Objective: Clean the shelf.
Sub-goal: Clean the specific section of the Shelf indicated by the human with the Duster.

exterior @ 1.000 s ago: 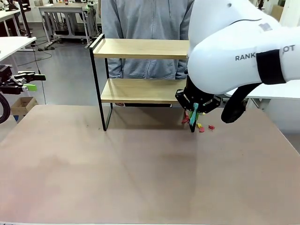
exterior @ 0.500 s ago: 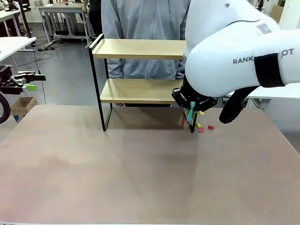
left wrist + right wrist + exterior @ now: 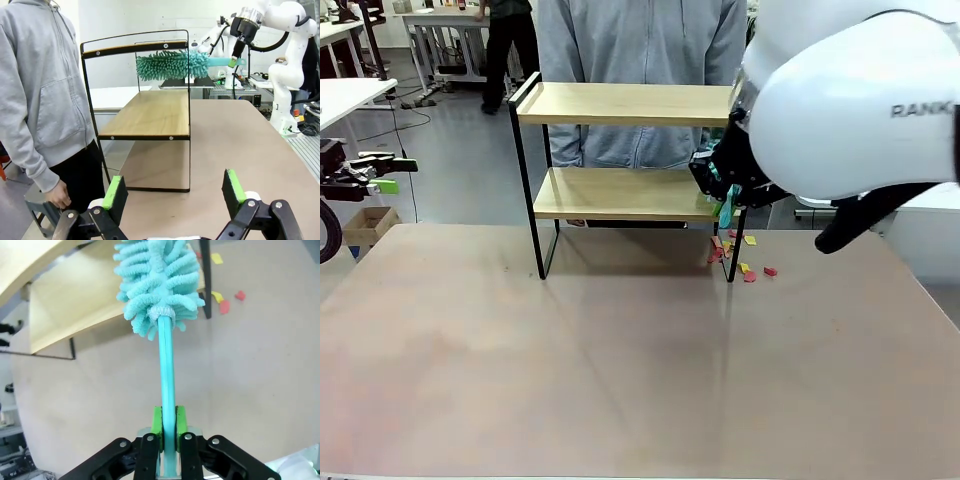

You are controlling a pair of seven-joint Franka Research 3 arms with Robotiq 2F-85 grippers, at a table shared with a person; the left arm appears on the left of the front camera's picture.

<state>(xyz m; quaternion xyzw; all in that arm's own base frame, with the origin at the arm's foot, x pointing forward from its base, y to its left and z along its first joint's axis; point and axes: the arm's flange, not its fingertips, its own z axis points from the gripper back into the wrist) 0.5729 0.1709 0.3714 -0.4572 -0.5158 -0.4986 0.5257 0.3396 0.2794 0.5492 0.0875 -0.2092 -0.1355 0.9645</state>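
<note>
Far left, the left gripper (image 3: 395, 174) hangs empty, fingers wide apart. The shelf (image 3: 620, 105) stands upper centre on the table (image 3: 620, 380). It is probably light and stiff, best steadied by its black frame. At its right end, the right gripper (image 3: 725, 185) pinches a teal duster (image 3: 165, 365) by the handle, fingers closed tight.

Duster (image 3: 172, 65) higher, now between shelf (image 3: 150, 112) boards

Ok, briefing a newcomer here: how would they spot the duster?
Find the two-tier wooden shelf across the table. At its right end the right arm holds the duster in shut jaws. Nothing else there is teal and fluffy.
</note>
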